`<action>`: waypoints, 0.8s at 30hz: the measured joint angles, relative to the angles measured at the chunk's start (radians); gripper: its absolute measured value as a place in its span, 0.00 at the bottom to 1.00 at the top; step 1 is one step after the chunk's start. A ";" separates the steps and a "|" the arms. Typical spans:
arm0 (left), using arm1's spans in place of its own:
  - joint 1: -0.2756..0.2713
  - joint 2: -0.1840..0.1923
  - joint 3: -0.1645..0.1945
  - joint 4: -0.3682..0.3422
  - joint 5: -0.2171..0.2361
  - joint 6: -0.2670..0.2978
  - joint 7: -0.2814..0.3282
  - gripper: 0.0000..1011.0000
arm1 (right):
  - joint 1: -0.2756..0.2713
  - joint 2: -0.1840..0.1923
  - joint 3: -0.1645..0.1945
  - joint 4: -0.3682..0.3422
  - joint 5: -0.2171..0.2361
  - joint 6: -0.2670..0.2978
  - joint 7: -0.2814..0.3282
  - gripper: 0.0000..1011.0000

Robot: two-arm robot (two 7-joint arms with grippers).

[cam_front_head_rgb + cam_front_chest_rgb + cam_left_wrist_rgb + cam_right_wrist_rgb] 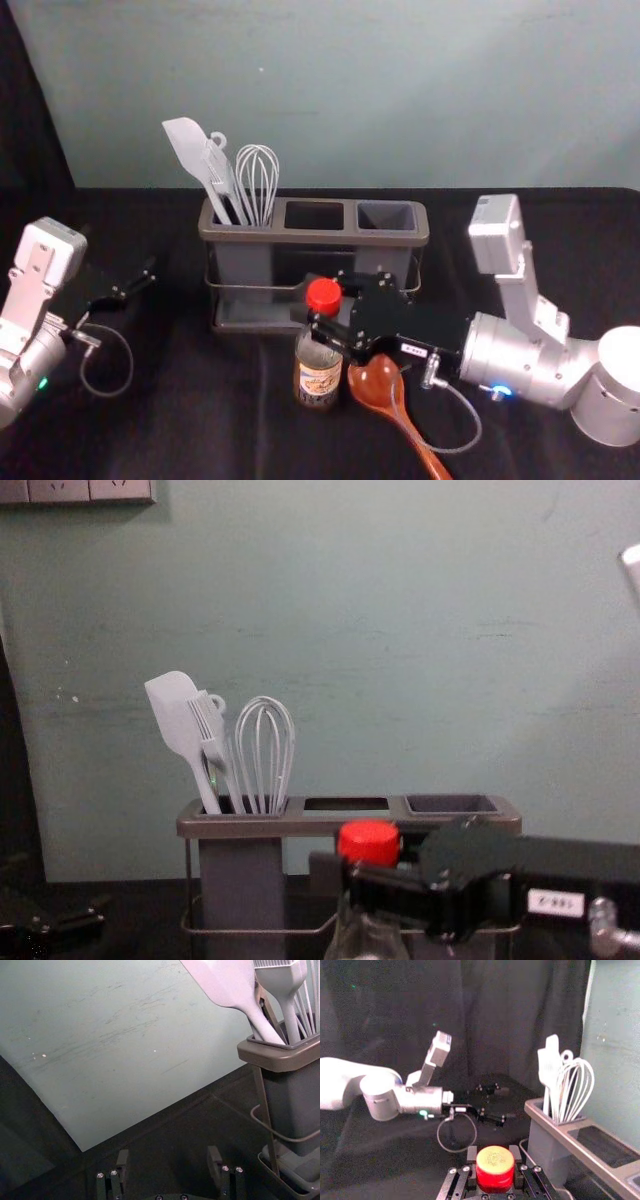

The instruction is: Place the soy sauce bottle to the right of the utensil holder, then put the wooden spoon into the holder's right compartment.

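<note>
We log the left gripper (135,283) open, left of the utensil holder (330,238). Before its middle, we find the soy sauce bottle (318,374) upright, gripped near the cap by the right gripper (319,303); wooden spoon (374,384) lies before its right part.

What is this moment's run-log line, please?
right tool: closed on soy sauce bottle, in front of holder; left tool: open, left of holder; spoon: on table

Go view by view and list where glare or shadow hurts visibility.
Head view: the silver-white right arm glares near its joint, while the black left gripper sinks into the black cloth; right wrist view: the white left arm looks washed out, beyond the black right gripper at the red bottle cap; chest view: soft shadow dims the grey-green wall's right side.
</note>
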 joint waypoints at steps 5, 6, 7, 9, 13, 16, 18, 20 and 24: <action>0.000 0.000 0.000 0.000 0.000 0.000 0.000 1.00 | -0.033 0.030 0.030 -0.063 0.035 -0.002 -0.005 0.38; 0.000 0.000 0.000 0.000 0.000 0.000 0.000 1.00 | -0.039 0.036 0.034 -0.075 0.040 -0.002 -0.006 0.38; 0.000 0.000 0.000 0.000 0.000 0.000 0.000 1.00 | -0.053 0.050 0.044 -0.099 0.048 -0.003 -0.009 0.38; 0.000 0.000 0.000 0.000 0.000 0.000 0.000 1.00 | -0.081 0.074 0.063 -0.138 0.061 -0.007 -0.018 0.38; 0.000 0.000 0.000 0.000 0.000 0.000 0.000 1.00 | -0.126 0.109 0.096 -0.186 0.079 -0.019 -0.033 0.38; 0.000 0.000 0.000 0.000 0.000 0.000 0.000 1.00 | -0.172 0.146 0.132 -0.223 0.099 -0.034 -0.039 0.38; 0.000 0.000 0.000 0.000 0.000 0.000 0.000 1.00 | -0.208 0.175 0.160 -0.243 0.111 -0.043 -0.045 0.38; 0.000 0.000 0.000 0.000 0.000 0.000 0.000 1.00 | -0.231 0.193 0.180 -0.257 0.119 -0.048 -0.048 0.38; 0.000 0.000 0.000 0.000 0.000 0.000 0.000 1.00 | -0.291 0.239 0.236 -0.287 0.137 -0.059 -0.055 0.38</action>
